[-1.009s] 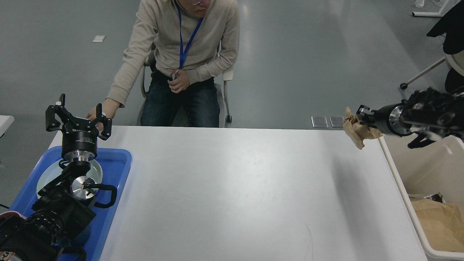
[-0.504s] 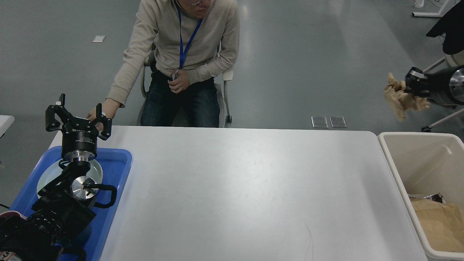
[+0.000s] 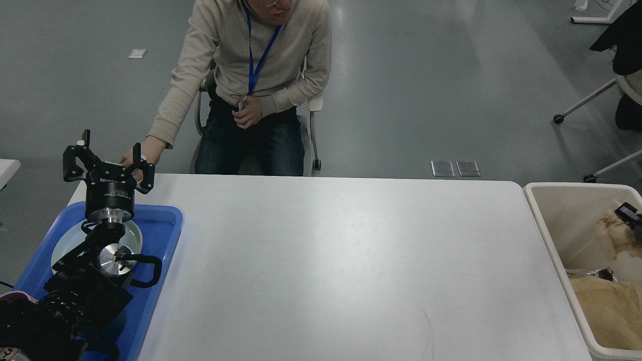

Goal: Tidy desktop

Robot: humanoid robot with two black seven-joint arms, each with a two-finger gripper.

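Note:
The white desktop point(image 3: 326, 260) fills the middle of the head view and nothing lies on its bare surface. My left gripper point(image 3: 108, 158) is held open and level over the far end of the blue tray point(image 3: 163, 220), holding nothing. Only a small black tip of my right gripper point(image 3: 631, 212) shows at the right edge, inside the beige bin point(image 3: 549, 240). A blurred crumpled brown paper point(image 3: 613, 228) is right beside that tip. Whether the fingers hold the paper cannot be told.
A white plate point(image 3: 62, 243) lies in the blue tray under my left arm. A flat brown paper bag point(image 3: 607, 306) lies in the bin. A seated person point(image 3: 256, 75) faces me from the far edge, one hand point(image 3: 131, 159) just behind my left gripper.
My right arm carried the crumpled paper from the desktop's far right corner up and rightward, then down into the bin, and is now almost out of view. The left arm has not moved.

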